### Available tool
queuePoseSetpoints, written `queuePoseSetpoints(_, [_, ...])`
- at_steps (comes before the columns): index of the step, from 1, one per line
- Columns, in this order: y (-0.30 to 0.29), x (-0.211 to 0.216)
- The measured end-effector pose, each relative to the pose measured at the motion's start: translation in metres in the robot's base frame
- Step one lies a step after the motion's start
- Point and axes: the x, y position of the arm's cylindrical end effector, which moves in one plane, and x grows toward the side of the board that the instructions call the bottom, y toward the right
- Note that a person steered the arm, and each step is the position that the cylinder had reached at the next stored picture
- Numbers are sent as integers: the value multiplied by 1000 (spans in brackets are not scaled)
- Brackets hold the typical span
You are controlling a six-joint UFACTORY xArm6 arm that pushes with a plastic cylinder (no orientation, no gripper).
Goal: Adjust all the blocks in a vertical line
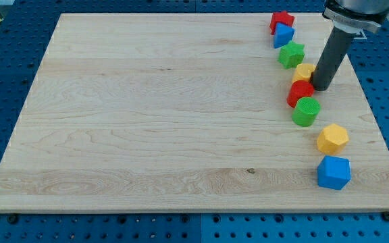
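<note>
My tip (319,88), a plain dark rod with no jaws, touches the yellow block (304,71) beside the red block (300,92). Ribbed plastic blocks line the pale wooden board (147,115) at the view's right: red star (282,20), blue block (283,35), green star (292,54), green cylinder (306,111), yellow hexagon (333,138), blue cube (333,173).

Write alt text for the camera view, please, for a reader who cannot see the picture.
Eight small blocks form a rough, bent column near the right edge of a wooden board: red star, blue block, green star, yellow block, red block, green cylinder, yellow hexagon, blue cube. My tip sits just right of the yellow and red blocks.
</note>
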Motion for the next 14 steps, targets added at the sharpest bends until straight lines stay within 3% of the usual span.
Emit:
queuePoseSetpoints(3, [1,12])
queuePoseSetpoints(5, [21,117])
queuePoseSetpoints(14, [20,137])
